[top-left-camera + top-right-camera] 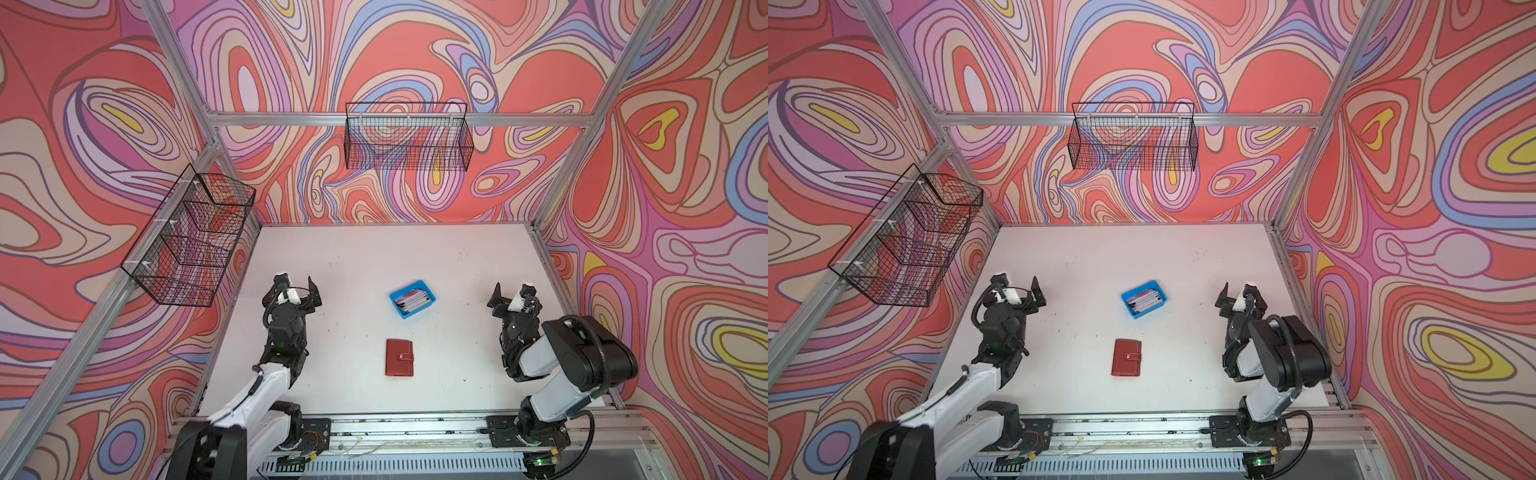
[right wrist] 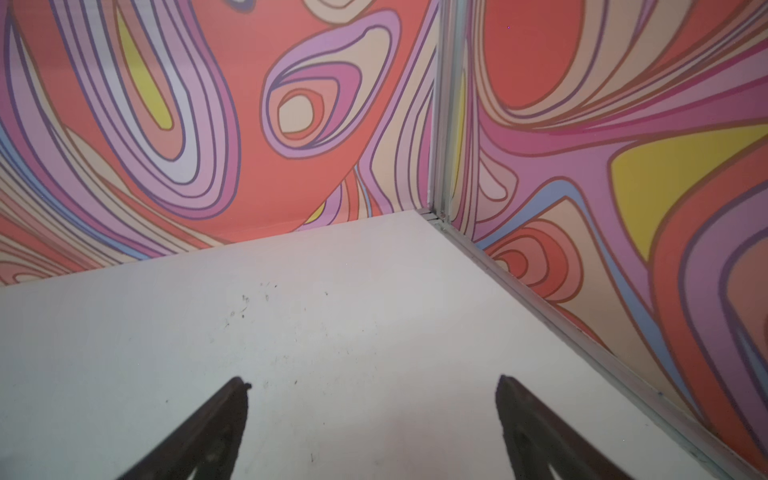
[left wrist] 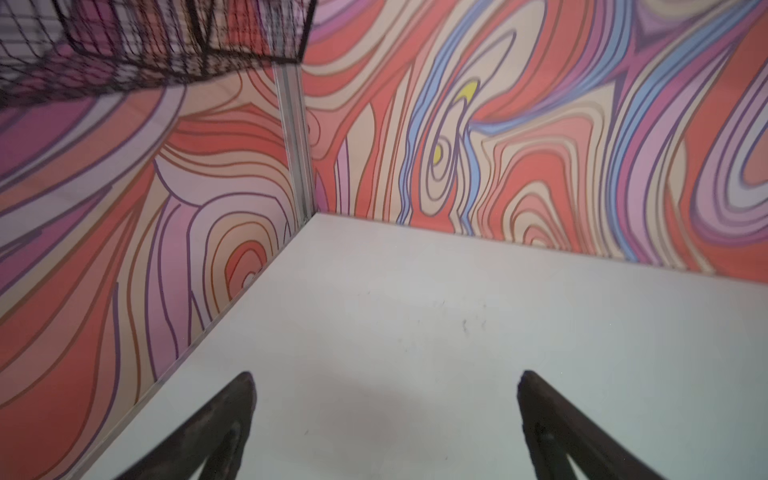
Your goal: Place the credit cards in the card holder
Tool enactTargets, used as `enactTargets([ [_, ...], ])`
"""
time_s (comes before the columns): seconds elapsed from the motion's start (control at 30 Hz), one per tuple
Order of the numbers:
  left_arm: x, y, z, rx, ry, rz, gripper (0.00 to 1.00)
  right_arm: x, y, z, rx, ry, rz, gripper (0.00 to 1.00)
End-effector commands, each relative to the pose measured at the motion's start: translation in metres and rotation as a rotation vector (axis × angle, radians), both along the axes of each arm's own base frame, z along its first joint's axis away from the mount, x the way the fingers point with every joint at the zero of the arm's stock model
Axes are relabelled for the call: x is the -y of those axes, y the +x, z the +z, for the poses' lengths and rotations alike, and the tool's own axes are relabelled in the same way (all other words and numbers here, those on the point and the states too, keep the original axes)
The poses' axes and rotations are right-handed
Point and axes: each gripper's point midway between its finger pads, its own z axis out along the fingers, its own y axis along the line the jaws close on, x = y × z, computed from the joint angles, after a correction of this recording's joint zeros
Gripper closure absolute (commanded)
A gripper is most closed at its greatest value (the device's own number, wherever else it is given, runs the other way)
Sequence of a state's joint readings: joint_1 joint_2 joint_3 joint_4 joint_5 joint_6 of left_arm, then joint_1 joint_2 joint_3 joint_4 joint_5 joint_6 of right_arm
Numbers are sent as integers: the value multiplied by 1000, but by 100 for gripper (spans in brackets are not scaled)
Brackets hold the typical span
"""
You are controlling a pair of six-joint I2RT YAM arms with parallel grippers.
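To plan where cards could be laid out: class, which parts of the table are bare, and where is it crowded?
Bare table: the far strip between back wall and tray; the patch between left gripper and holder; the patch between holder and right gripper. Crowded only mid-table, where the tray of cards and the holder lie close but apart.

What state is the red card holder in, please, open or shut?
Shut. The card holder lies flat, cover folded over, with its tab strap wrapped across the front.
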State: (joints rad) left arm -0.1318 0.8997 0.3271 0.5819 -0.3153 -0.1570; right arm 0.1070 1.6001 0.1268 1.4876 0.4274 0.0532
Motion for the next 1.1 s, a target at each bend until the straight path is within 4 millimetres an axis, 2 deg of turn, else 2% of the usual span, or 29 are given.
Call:
enactTargets([
  [0.0,15,-24,-11,-198,-186,-69,0,17,-19,25,102,42,-102,2],
  [0.07,24,-41,9,-245,-260,-115,0,20,-25,31,118,66,-116,2],
  [0.17,34,-64,13,-303,-314,-166,0,22,-32,34,120,229,-121,2],
  [0.23,40,-75,10,-326,-375,-192,0,21,-31,25,12,372,-139,2],
  [0.3,33,-84,-1,-354,-442,-131,0,17,-34,29,-89,477,-151,2],
  [0.37,25,-95,-12,-393,-532,-40,0,-2,-33,37,-190,471,-47,2],
  [0.43,44,-93,-7,-400,-529,-161,0,-10,-41,36,-259,481,-10,2],
  [0.5,55,-95,-9,-418,-566,-220,0,-10,-57,28,-305,537,-29,2],
  [0.53,59,-96,-10,-427,-583,-236,0,-17,-61,28,-324,543,11,2],
  [0.6,77,-96,-9,-439,-596,-344,2,-44,-63,36,-349,528,184,2],
  [0.63,85,-96,-10,-447,-598,-394,4,-50,-66,35,-365,539,215,2],
  [0.67,90,-96,-13,-468,-606,-420,6,-56,-70,30,-393,564,241,2],
  [0.8,118,-96,-25,-568,-631,-548,20,-101,-71,17,-488,644,474,2],
  [0.9,143,-98,-38,-632,-572,-602,25,-123,-71,-2,-561,684,510,16],
  [0.97,161,-102,-45,-666,-478,-626,28,-147,-75,-6,-589,656,537,20],
  [1.07,189,-109,-58,-699,-398,-693,35,-194,-91,-5,-609,605,595,29],
])
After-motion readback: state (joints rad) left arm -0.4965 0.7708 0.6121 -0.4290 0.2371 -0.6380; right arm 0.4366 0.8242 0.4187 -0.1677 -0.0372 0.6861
